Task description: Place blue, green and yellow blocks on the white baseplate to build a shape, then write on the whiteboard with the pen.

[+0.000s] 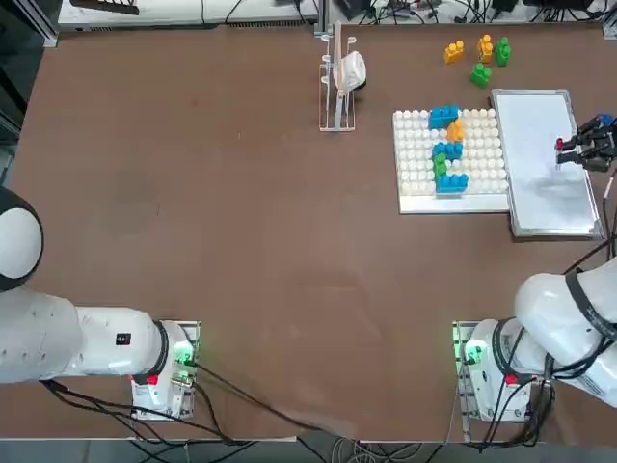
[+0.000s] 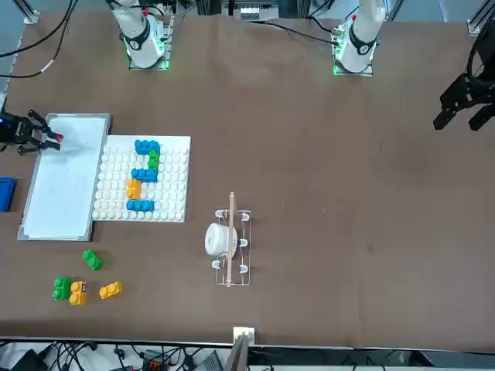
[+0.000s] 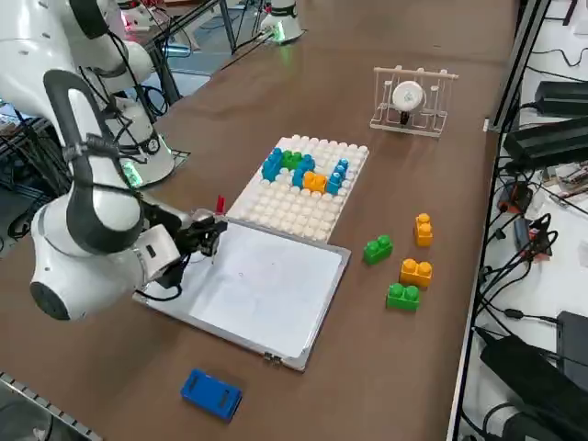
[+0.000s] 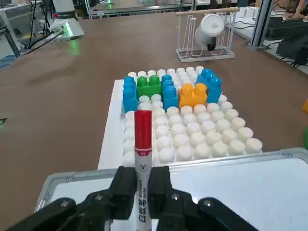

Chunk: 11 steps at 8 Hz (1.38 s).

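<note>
The pen (image 4: 142, 144), white with a red cap, stands pinched between the two fingers (image 4: 125, 185) of the right hand (image 4: 142, 185), cap end away from the wrist. It hangs over the whiteboard (image 1: 545, 159), at the board's edge nearest the counter's right side. The whiteboard lies flat on the brown counter (image 1: 241, 241) near its far right corner, touching the white baseplate (image 1: 416, 164) along one long side.

On the baseplate sit blue blocks (image 1: 443, 116), an orange-yellow block (image 1: 455, 129) and a green block (image 1: 440, 166), pressed onto the studs in a crooked column. Loose green and yellow blocks (image 1: 480, 73) lie on the bare counter beyond the baseplate, near the far edge.

The right arm (image 3: 92, 193) reaches out from its base at the near edge, bent over the board with the hand roughly level.

A wire rack (image 1: 337, 87) holding a white cup (image 1: 353, 69) stands near the far edge's middle. A plain blue pad (image 3: 211, 393) lies beside the whiteboard by the right edge. Cables and equipment crowd the room beyond the counter.
</note>
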Motion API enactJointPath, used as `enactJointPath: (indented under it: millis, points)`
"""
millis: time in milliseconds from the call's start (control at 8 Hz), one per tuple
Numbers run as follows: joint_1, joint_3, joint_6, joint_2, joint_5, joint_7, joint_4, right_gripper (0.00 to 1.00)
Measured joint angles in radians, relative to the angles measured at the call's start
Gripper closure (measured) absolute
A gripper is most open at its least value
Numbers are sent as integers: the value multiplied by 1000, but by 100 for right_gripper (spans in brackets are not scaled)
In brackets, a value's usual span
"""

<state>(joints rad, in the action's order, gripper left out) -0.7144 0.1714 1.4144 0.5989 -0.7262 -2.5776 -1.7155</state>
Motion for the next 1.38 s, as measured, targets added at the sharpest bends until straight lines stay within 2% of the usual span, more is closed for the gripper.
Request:
enactJointPath:
  millis: [1375]
  points:
    - [-1,-2,-1,65,-1,-60,36,82]
